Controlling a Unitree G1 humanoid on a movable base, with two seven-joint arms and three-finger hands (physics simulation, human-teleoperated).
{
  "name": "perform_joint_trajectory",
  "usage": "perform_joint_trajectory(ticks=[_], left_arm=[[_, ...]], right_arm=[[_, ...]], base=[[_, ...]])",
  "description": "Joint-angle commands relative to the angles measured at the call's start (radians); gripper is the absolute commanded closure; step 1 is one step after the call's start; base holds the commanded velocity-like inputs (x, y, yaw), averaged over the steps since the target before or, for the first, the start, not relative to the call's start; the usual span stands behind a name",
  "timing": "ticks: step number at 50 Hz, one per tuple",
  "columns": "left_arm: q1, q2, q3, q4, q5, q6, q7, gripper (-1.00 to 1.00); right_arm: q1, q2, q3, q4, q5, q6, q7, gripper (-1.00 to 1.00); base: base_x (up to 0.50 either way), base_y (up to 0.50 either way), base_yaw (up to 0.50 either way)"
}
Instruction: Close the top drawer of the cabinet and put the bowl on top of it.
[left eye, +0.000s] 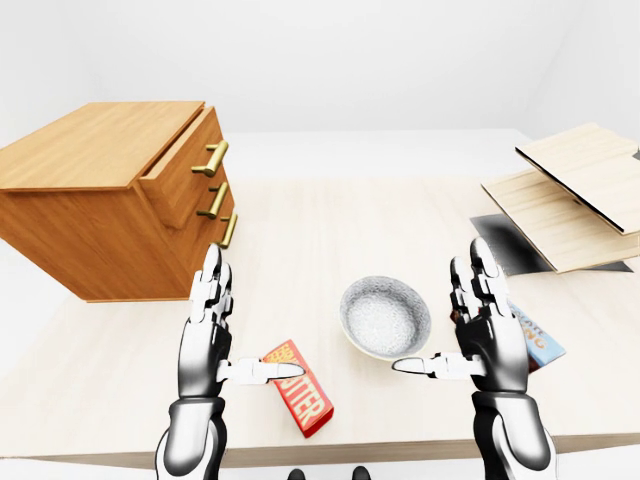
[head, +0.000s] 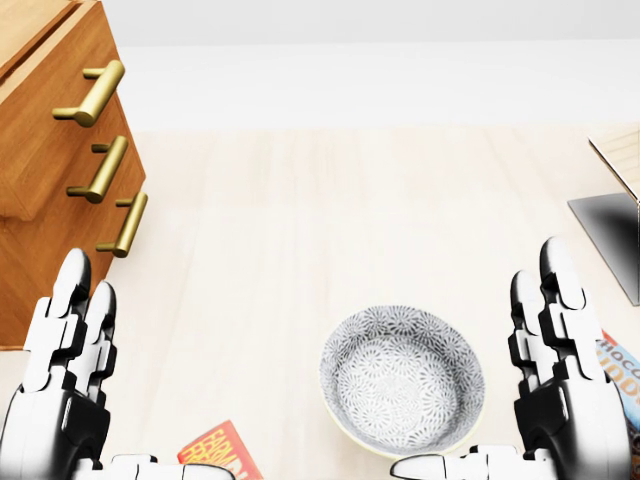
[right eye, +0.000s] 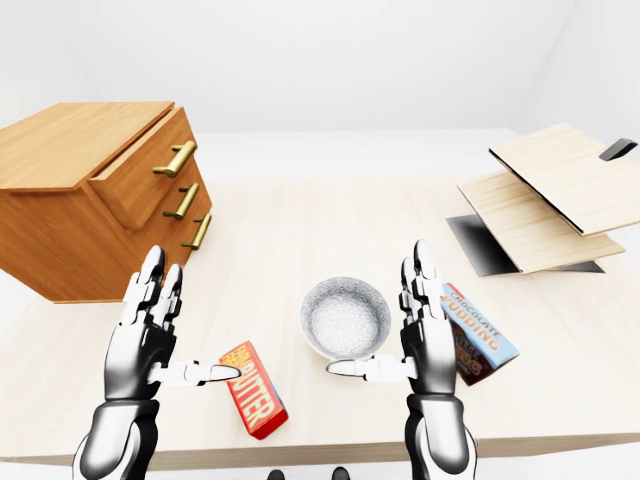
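We see the bowl (head: 402, 378) sitting upright on the pale table (left eye: 330, 225), and we place the rest from it. In the left-eye view our left hand (left eye: 207, 335) stands to the bowl's left and our right hand (left eye: 485, 335) just to its right. Both are spread wide, fingers straight up, thumbs pointing in toward the bowl, holding nothing. The cabinet (left eye: 90, 205) rests on the table up and to the left of the bowl, well apart from it, with its top drawer (left eye: 183, 172) pulled partway out. A red box (left eye: 300, 393) lies down-left of the bowl by the left thumb tip. A pudding box (right eye: 478, 332) lies right of the bowl, partly hidden by our right hand.
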Motion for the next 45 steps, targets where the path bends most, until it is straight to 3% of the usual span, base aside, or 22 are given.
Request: perform_joint_trajectory(ticks=[1,4,11,13,15,19,21,29,36,45], left_arm=[[-0.002,0.000,0.000,0.009,0.001,-0.005,-0.001,-1.00],[-0.011,0.001,-0.001,0.026,0.004,-0.005,-0.002,-1.00],[-0.035,0.003,-0.003,0.047,0.007,0.030,-0.011,-1.00],[-0.044,0.006,-0.008,0.062,0.019,0.044,-0.014,-1.00],[-0.075,0.010,-0.018,0.105,0.029,0.085,-0.028,-1.00],[-0.096,0.009,-0.026,0.132,0.046,0.095,-0.025,-1.00],[-0.122,0.008,-0.019,0.146,0.038,0.112,-0.029,-1.00],[-0.198,0.007,0.007,0.208,0.041,0.112,-0.037,-1.00],[-0.313,0.008,0.030,0.243,0.060,0.112,-0.024,-1.00],[-0.420,0.005,0.026,0.322,0.079,0.112,-0.001,-1.00]], right_arm=[[0.002,-0.002,0.002,-0.001,0.002,-0.002,0.001,-1.00],[0.001,-0.002,0.003,0.001,0.006,0.000,0.004,-1.00],[-0.001,-0.002,-0.012,-0.009,0.038,0.013,0.020,-1.00],[-0.001,-0.001,-0.014,-0.009,0.044,0.014,0.027,-1.00],[-0.001,-0.001,-0.016,-0.007,0.048,0.011,0.033,-1.00],[-0.002,0.002,-0.028,-0.015,0.057,0.014,0.038,-1.00],[-0.002,0.003,-0.034,-0.022,0.062,0.018,0.043,-1.00],[0.002,0.011,-0.045,-0.045,0.066,0.031,0.054,-1.00],[0.004,0.018,-0.081,-0.081,0.089,0.048,0.070,-1.00],[0.019,0.029,-0.076,-0.091,0.074,0.032,0.078,-1.00]], base=[[0.00,0.39,0.00],[0.00,0.39,0.00],[0.00,0.17,0.00],[0.00,0.00,0.00],[0.00,0.00,0.00],[0.00,0.00,0.00],[0.00,0.00,0.00],[0.00,0.00,0.00],[0.00,0.00,0.00],[0.00,0.00,0.00]])
